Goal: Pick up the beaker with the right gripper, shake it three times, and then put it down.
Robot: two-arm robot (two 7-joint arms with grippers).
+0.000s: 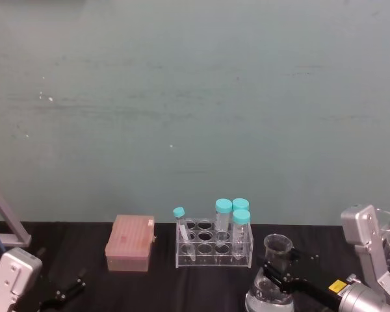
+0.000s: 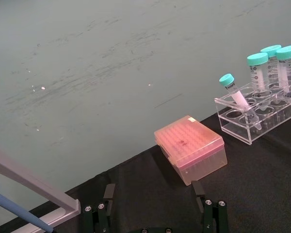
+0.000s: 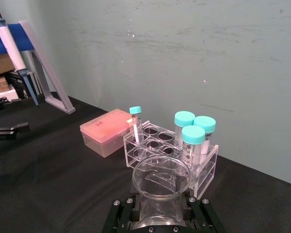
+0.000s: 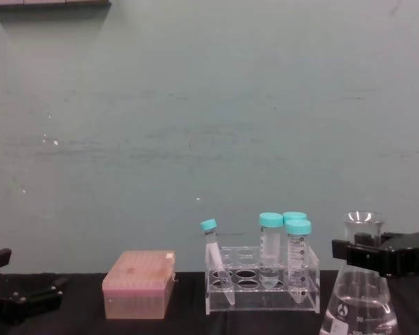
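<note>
The beaker (image 1: 277, 249) is a clear conical flask with white printed marks, held up right of the tube rack above the table's front. My right gripper (image 1: 277, 272) reaches in from the right, and its black fingers (image 4: 354, 254) sit on both sides of the narrow neck, shut on it. From the right wrist view I look down into the beaker's round mouth (image 3: 161, 176), just above the right gripper (image 3: 160, 217). The chest view cuts off the beaker's base (image 4: 359, 307). My left gripper (image 2: 153, 194) rests open and empty at the front left (image 1: 60, 281), above the black table.
A clear rack (image 1: 214, 247) holds several teal-capped tubes just left of the beaker. A pink tip box (image 1: 130, 243) sits further left. A pipette stand (image 3: 43, 73) stands at the far left. The teal wall runs close behind them all.
</note>
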